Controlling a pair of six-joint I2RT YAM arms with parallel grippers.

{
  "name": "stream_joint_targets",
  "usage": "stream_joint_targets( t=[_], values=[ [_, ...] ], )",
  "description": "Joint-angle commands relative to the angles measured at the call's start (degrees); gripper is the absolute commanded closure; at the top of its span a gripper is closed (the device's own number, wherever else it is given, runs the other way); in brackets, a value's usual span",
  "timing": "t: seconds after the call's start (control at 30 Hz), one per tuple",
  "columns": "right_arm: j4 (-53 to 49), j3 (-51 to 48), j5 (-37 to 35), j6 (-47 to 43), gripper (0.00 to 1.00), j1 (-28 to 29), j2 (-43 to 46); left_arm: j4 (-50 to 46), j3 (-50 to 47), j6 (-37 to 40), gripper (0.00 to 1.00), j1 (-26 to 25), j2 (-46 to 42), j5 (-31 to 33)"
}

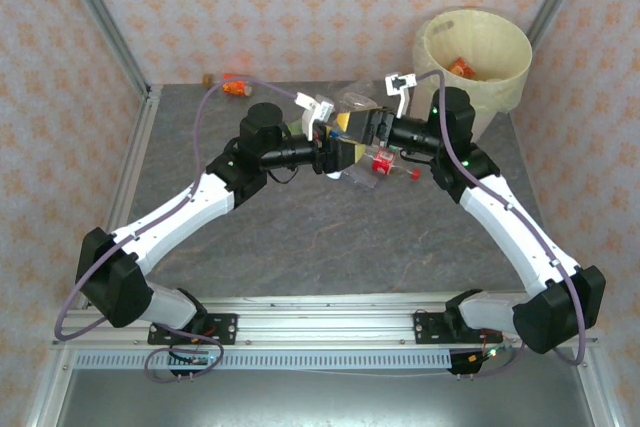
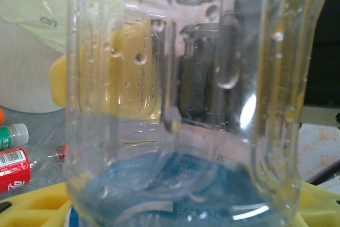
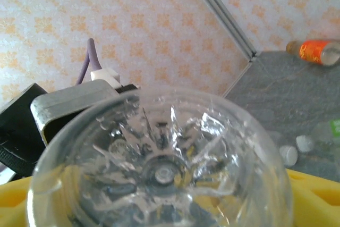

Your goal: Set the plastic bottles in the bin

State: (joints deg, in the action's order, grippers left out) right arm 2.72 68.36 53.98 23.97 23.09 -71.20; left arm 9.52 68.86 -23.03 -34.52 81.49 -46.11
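**Top external view.** The left gripper [image 1: 333, 147] and right gripper [image 1: 374, 129] meet nose to nose above mid-table. A clear plastic bottle [image 1: 358, 107] is carried between them, off the table [image 1: 300, 237]. The left gripper appears clamped on it. The right gripper's jaws stand around it, but whether they bear on it cannot be told. The round cream-yellow bin [image 1: 505, 87], lined with a bag, stands at the far right, well apart from the bottle. An orange-labelled bottle [image 1: 461, 67] lies inside it. Risk: if the left releases before the right has a firm hold, the bottle drops to the table.

**Left wrist view.** The bottle's side wall stands close across the frame, seated between the yellow fingers [image 2: 32, 208]. Droplets [image 2: 227, 81] cling to the wall, so it is judged slippery and may squirt out under a squeeze. A red-labelled bottle [image 2: 11, 168] and a green-labelled bottle [image 2: 13, 134] lie on the table near the bin. A dropped bottle could scatter them.

**Right wrist view.** The bottle's moulded base faces the camera, with yellow finger pads [image 3: 313, 195] low on either side. A hold this near the rounded end is judged shallow. The bottle may tip out during the swing to the bin.
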Motion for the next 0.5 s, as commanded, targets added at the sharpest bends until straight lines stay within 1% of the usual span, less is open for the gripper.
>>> stream_joint_targets(
  t=[0.0, 0.1, 0.2, 0.27, 0.37, 0.47],
  values=[
    [4.89, 1.15, -1.49, 0.95, 0.24, 0.19, -0.05, -0.63, 1.37, 0.91, 0.49, -0.7, 0.0, -1.24],
    [3.21, 1.62, -2.09, 0.02, 0.35, 0.19, -0.25, -0.82, 1.34, 0.92, 0.48, -0.63, -0.02, -1.27],
    [1.66, 1.95, -1.68, -1.4, 0.44, 0.18, -0.48, -1.08, 1.45, 1.05, 0.48, -0.64, -0.11, -1.35],
    [1.25, 1.95, -1.9, -2.11, 0.48, 0.2, -0.26, -1.23, 1.45, 1.05, 0.47, -0.68, -0.1, -1.19],
    [0.21, 2.1, -3.85, -2.97, 0.5, 0.17, -0.04, -1.73, 1.57, 1.06, 0.46, -0.66, -0.03, -0.52],
    [-1.37, 2.46, -6.08, -3.92, 0.53, 0.15, 0.05, -2.14, 1.41, 1.21, 0.38, -0.63, -0.1, 0.07]
  ],
)
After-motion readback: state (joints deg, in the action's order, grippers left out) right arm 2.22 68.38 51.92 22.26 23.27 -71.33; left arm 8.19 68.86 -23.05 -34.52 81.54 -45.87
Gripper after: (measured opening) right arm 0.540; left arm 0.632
